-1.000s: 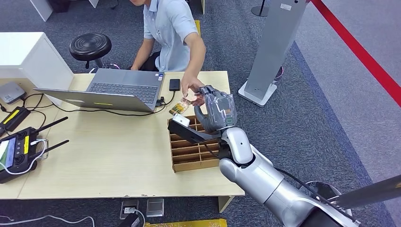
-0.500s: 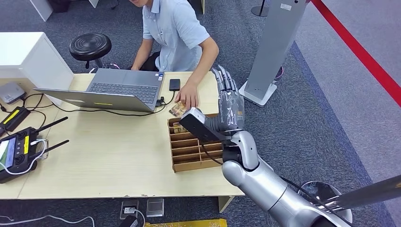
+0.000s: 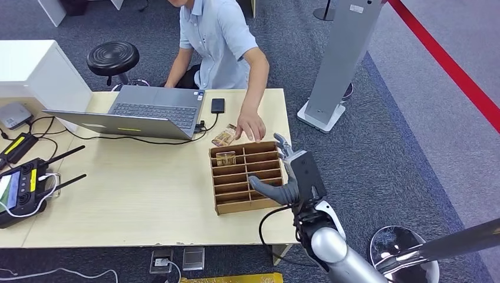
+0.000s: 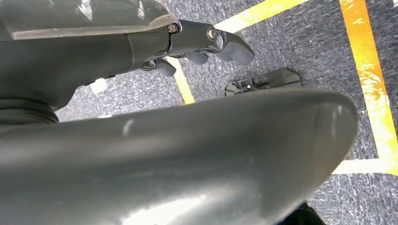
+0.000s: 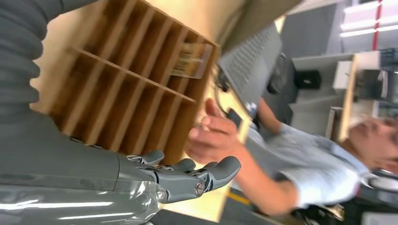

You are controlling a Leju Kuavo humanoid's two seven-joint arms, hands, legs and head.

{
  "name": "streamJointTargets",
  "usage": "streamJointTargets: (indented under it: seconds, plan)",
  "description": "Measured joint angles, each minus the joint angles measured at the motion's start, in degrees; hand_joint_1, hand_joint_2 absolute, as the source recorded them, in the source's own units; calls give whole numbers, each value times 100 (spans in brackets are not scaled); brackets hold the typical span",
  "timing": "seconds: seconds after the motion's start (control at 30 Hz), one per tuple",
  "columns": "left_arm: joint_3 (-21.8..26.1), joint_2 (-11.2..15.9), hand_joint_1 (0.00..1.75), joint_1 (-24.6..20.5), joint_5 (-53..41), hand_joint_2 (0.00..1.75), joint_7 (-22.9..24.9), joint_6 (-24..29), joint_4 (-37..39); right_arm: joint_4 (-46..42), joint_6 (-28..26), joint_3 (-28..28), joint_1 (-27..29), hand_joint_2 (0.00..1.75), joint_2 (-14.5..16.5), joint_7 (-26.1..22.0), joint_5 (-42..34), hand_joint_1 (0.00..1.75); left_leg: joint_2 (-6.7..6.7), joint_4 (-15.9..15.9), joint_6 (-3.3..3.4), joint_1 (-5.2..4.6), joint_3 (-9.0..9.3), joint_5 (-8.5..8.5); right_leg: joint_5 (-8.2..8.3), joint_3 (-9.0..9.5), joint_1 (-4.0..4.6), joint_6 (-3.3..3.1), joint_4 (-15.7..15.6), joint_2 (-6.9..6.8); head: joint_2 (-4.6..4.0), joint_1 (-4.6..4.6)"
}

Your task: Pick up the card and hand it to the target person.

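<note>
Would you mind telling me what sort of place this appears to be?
Probably an office or robotics test space: a light wooden desk with an open grey laptop, a black antenna-fitted remote controller, and grey carpet marked with a red floor line.

I stand in an office-like test space: grey carpet (image 3: 407, 135), a wooden desk (image 3: 135, 200) with a laptop (image 3: 138, 112) at eleven o'clock, red floor tape (image 3: 454, 68) at two o'clock.
</note>
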Motion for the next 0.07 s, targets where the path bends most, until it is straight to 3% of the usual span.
streamJointTargets:
  seconds: [0.07]
  plan:
    - [0,5,0,3,7,0,0,2,0,-74,82,-38,164,175,-76,12,-124,0,0,0,0,0,1,0,0,0,0,0,0,0,0,-5]
